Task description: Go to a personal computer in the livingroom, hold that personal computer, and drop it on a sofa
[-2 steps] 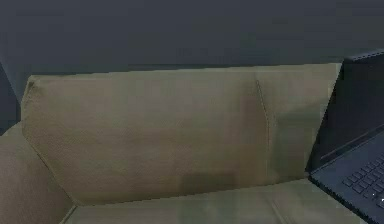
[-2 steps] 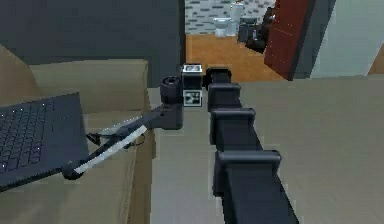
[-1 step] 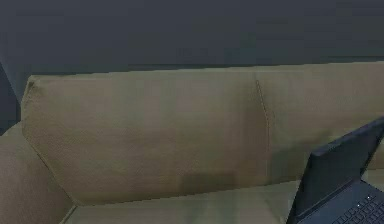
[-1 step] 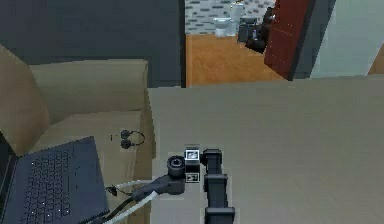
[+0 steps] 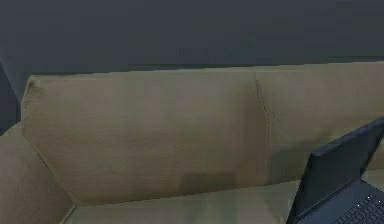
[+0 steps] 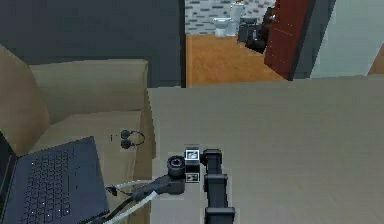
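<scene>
A dark laptop (image 5: 345, 185) is seen with its lid up in front of the tan sofa (image 5: 150, 130) at the forward view's lower right. In the arm side view the same laptop (image 6: 55, 180) is seen keyboard up in front of the sofa seat (image 6: 85, 125) at the lower left. The arm rises from the bottom edge, and the gripper (image 6: 115, 198) reaches left with its thin fingers (image 6: 135, 184) ending at the laptop's right edge. I cannot tell whether the laptop touches the seat there, or whether the gripper holds anything.
A small dark object (image 6: 131, 140) lies on the seat just beyond the laptop. The sofa's armrest (image 6: 100, 75) stands behind it. Beige floor (image 6: 290, 140) spreads to the right. At the top, a doorway with a red-brown door (image 6: 290, 35) leads onto an orange floor (image 6: 220, 60).
</scene>
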Motion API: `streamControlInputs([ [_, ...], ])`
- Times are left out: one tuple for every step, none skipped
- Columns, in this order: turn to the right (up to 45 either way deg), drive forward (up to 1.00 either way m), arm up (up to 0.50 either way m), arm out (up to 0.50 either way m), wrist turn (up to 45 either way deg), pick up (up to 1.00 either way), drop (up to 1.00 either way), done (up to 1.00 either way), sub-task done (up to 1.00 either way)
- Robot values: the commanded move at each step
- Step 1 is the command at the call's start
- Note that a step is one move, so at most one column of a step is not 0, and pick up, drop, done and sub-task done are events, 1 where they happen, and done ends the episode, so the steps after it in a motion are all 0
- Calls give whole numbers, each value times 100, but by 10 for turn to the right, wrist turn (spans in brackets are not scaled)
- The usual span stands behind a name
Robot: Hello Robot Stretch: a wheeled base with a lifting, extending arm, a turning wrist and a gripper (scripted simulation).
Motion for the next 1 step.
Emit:
streamControlInputs([
  [0,0,0,0,0,0,100,0,0],
])
